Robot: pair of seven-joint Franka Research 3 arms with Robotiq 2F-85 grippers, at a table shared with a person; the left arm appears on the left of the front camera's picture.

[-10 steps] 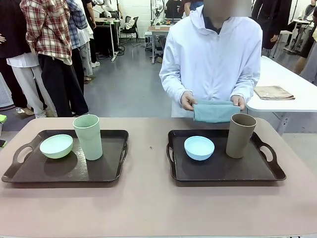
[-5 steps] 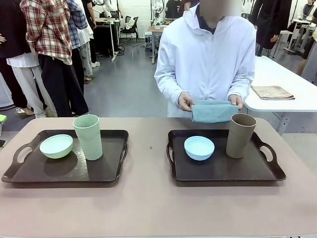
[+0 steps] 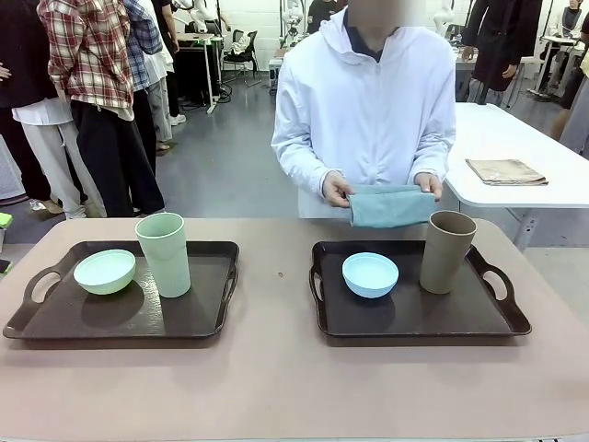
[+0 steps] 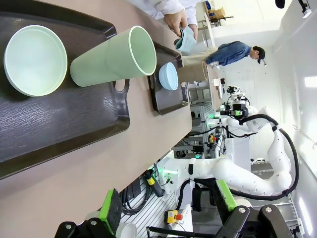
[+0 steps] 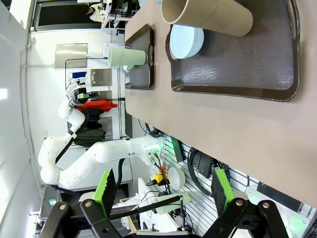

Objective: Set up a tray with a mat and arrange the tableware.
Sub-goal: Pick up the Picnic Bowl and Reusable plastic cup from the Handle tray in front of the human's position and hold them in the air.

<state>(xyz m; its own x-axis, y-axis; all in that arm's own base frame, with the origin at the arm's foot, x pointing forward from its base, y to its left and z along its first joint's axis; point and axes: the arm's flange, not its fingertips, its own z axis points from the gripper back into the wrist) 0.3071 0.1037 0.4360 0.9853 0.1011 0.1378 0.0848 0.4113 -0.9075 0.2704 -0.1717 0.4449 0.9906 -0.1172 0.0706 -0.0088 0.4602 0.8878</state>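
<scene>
Low in the left wrist view: left claw (image 4: 168, 203), fingers spread wide, clamped on nothing, back off the bench (image 3: 276, 387). Likewise right claw (image 5: 163, 186) (apart and empty, beyond the near edge). Upper middle of the front view: both hands (image 3: 337, 189) pinching a folded teal mat (image 3: 391, 204) by its ends, past the far edge. In left tray (image 3: 55, 322): green bowl (image 3: 105, 271), green cup (image 3: 164, 254) upright just beside it. In right tray (image 3: 414, 318): blue bowl (image 3: 370, 274), brown cup (image 3: 446, 250) upright, near it.
</scene>
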